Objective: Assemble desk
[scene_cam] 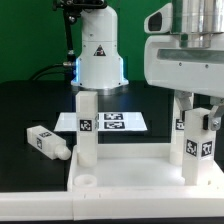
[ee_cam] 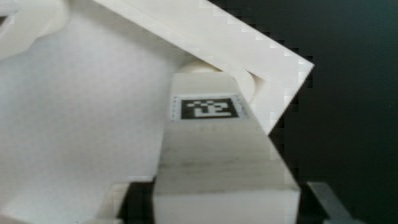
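Observation:
The white desk panel [scene_cam: 130, 175] lies at the front with a round corner hole [scene_cam: 85, 183] showing. One tagged leg [scene_cam: 88, 125] stands upright on the panel at the exterior view's left. A second leg [scene_cam: 197, 148] stands upright at the panel's right side. My gripper [scene_cam: 196, 118] comes down over this leg with a finger on each side. In the wrist view the leg [ee_cam: 214, 150] with its tag fills the space between my fingers [ee_cam: 324, 200], over the panel's rim [ee_cam: 214, 45]. A third leg [scene_cam: 45, 142] lies loose on the table at the left.
The marker board [scene_cam: 118, 122] lies flat behind the panel. The robot base [scene_cam: 100, 50] stands at the back with cables beside it. Another tag [scene_cam: 180, 125] shows just behind the held leg; another upright leg carries it.

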You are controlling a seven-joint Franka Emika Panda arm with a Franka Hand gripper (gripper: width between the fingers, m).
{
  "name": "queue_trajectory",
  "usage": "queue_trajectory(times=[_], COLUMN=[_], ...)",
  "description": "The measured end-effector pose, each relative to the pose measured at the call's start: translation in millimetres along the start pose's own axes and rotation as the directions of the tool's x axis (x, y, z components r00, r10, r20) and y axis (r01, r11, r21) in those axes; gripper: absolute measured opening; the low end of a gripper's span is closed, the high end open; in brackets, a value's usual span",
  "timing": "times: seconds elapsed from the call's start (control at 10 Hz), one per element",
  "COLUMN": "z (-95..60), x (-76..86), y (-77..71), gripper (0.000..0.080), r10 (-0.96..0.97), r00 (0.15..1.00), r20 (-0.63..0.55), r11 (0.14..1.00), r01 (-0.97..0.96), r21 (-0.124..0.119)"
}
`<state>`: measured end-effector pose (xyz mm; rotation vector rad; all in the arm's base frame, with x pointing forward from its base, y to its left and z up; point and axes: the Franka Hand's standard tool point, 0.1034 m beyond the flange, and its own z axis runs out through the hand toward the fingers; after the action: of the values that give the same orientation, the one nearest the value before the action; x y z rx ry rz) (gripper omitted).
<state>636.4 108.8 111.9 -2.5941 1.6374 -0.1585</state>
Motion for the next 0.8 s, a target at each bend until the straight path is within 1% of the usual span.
queue_trajectory(times=[0.2,0.3,0.4,0.5,0.6,0.7,0.8], z=[-0.1,0.1,0.3,0.6,0.8,0.9,1.9], x=[0.8,0.8,0.7,-3.5,-4.9,-4.8,-5.0], y=[0.2,0.6,0.9,-1.1,-2.7,-2.3,-1.9], gripper=[0.0284,0.0284,0.0284,0.0284,0.0284,0.0345,0.048], r10=[0.13,0.27,0.47,0.633,0.745,0.701,0.687], r00=[0.992,0.963,0.882,0.772,0.663,0.709,0.723], r20=[-0.001,0.01,0.028,0.051,0.077,0.074,0.074], r11=[0.992,0.963,0.883,0.773,0.664,0.711,0.724], r01=[-0.13,-0.27,-0.47,-0.634,-0.747,-0.703,-0.69], r21=[0.0,0.002,0.0,0.006,0.012,0.014,0.015])
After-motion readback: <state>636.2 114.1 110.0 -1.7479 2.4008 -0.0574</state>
